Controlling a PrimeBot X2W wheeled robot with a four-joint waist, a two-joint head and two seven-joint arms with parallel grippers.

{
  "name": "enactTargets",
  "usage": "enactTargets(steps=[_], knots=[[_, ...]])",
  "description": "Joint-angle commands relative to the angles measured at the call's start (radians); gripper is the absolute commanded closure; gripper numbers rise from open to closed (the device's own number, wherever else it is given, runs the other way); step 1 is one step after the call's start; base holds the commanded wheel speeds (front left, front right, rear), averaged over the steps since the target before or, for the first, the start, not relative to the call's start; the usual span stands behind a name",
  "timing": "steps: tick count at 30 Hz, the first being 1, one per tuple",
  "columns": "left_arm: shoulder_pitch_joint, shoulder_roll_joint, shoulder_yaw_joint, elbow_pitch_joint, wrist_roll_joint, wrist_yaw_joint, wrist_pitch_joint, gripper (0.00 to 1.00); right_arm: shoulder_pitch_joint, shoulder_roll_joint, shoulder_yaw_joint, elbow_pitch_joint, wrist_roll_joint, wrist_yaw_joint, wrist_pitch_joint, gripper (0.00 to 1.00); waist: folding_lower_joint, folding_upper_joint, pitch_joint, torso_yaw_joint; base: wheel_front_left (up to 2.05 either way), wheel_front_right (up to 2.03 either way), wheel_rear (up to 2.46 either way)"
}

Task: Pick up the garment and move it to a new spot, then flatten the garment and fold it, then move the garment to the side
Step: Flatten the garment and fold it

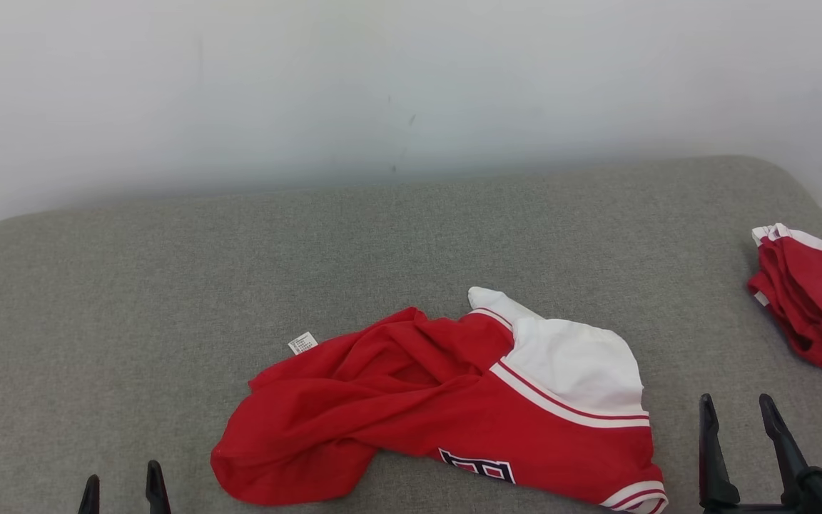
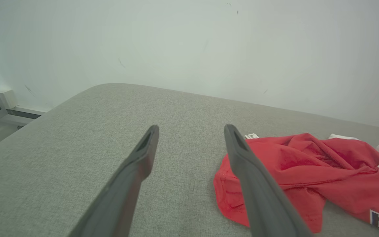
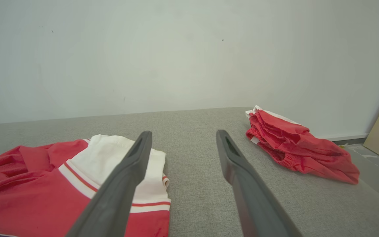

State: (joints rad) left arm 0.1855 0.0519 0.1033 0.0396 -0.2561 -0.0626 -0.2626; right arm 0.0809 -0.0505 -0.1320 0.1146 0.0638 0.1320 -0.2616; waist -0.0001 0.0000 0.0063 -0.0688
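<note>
One garment [image 1: 447, 407], logo [image 1: 477, 465] half hidden, pile [image 1: 814, 307] cropped

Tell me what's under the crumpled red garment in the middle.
The garment lies on the grey cushion, which shows around it. Whatever sits beneath its bunched folds is covered.

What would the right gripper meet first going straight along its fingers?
Likely the pale wall, beyond the bare grey upholstered surface between the crumpled red-and-white garment and the folded red pile; neither cloth lies in line. Depth unclear.
</note>
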Motion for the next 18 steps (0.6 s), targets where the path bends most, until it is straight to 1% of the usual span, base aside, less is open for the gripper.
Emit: enactTargets(steps=[1,6,18], knots=[[0.009,-0.002,0.002,-0.002,-0.005,-0.001,-0.003,0.00,0.010,0.000,0.000,0.003,0.007,-0.002,-0.004,0.00,0.0001,0.0000,-0.002,0.000,0.00,0.00,0.00],[0.011,-0.002,-0.002,-0.006,0.004,-0.007,-0.003,0.00,0.016,0.000,0.003,0.000,0.002,-0.002,-0.004,0.00,0.0001,0.0000,-0.012,-0.002,0.00,0.00,0.00],[-0.014,-0.002,-0.011,0.036,0.019,-0.020,-0.003,0.00,0.033,0.000,0.027,0.010,-0.015,-0.002,-0.004,0.00,0.0001,0.0000,-0.053,0.006,0.00,0.00,0.00]])
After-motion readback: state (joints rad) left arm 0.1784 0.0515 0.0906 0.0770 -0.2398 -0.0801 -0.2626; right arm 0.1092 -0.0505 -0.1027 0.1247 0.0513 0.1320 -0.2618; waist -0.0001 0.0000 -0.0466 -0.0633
